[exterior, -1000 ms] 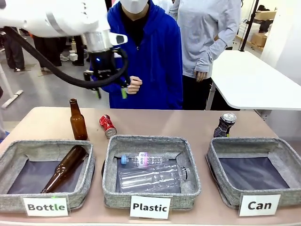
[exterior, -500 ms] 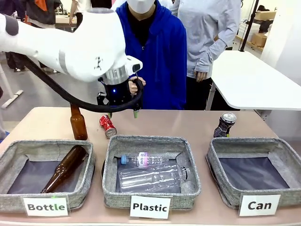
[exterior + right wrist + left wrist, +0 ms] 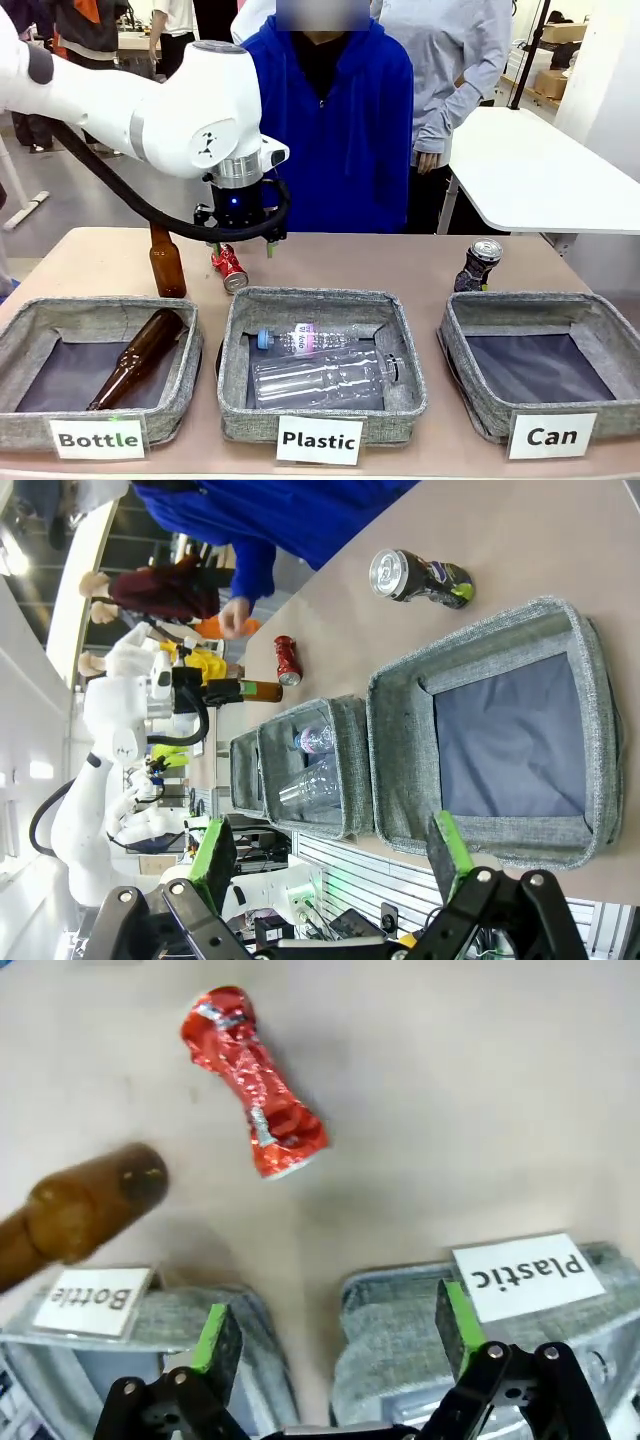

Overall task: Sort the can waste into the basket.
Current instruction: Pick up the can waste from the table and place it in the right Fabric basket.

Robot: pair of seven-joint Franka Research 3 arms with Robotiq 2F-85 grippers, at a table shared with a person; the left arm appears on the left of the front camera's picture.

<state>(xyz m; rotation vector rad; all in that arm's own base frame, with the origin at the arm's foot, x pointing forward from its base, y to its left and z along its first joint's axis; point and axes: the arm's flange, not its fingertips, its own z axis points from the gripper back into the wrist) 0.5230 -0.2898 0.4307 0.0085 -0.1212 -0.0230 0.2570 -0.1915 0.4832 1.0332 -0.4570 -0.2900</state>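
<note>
A crushed red can (image 3: 229, 268) lies on the table behind the "Plastic" basket; in the left wrist view the red can (image 3: 252, 1084) lies ahead of the open fingers. My left gripper (image 3: 242, 246) hangs open just above it, empty. A crushed dark can (image 3: 478, 265) with a silver top stands behind the "Can" basket (image 3: 545, 365), whose inside is bare. In the right wrist view my right gripper (image 3: 330, 855) is open and empty beside the Can basket (image 3: 500, 738), with the dark can (image 3: 418, 579) beyond it.
A brown bottle (image 3: 165, 257) stands upright just left of the red can, close to my left gripper. The "Bottle" basket (image 3: 95, 370) holds another brown bottle. The "Plastic" basket (image 3: 320, 365) holds clear bottles. A person in a blue hoodie (image 3: 340, 120) stands at the far side.
My left arm has come down over the red can. The person's hand has gone out of sight in the front view.
</note>
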